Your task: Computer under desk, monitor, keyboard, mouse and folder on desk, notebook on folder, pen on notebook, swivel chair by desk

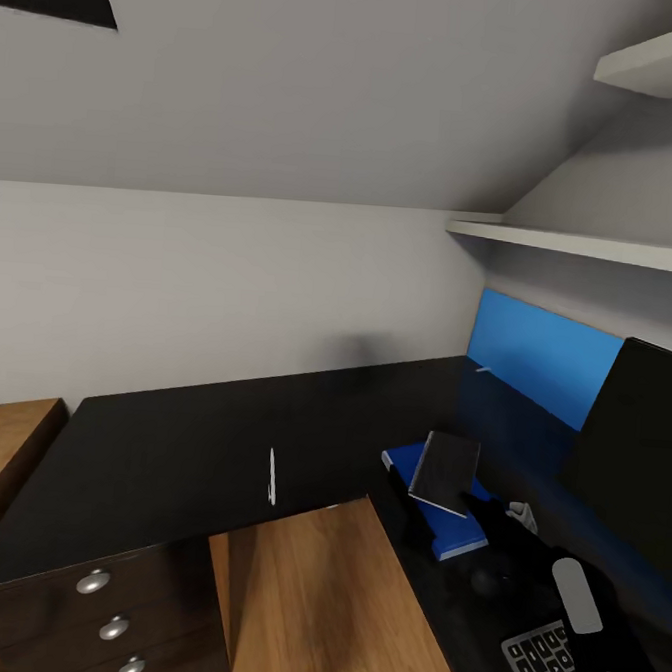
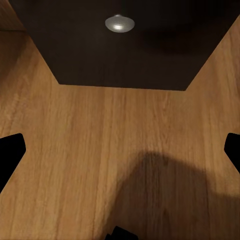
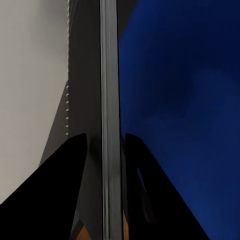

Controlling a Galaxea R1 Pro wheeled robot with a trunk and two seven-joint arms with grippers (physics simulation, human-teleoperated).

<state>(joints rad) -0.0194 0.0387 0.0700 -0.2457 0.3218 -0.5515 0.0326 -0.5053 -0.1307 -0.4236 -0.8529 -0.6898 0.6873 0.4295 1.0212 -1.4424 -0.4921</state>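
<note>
My right gripper (image 1: 473,502) is shut on the black spiral notebook (image 1: 445,472), holding it tilted just above the blue folder (image 1: 450,529) on the black desk (image 1: 188,446). In the right wrist view the fingers (image 3: 55,200) clamp the notebook's edge (image 3: 111,100), with the folder (image 3: 185,100) behind. The pen (image 1: 272,475) lies on the desk to the left. The monitor (image 1: 639,447) stands at the right, the keyboard (image 1: 543,666) in front of it, and a dark rounded mouse (image 1: 487,580) near the folder. My left gripper (image 2: 120,150) is open over the wooden floor. Swivel chair and computer are out of view.
The desk's drawer unit with round silver knobs (image 1: 93,582) (image 2: 119,23) stands at the left end. A light wooden dresser (image 1: 8,443) is beside it. A blue wall panel (image 1: 545,356) and white shelves (image 1: 583,243) sit above the desk's right wing.
</note>
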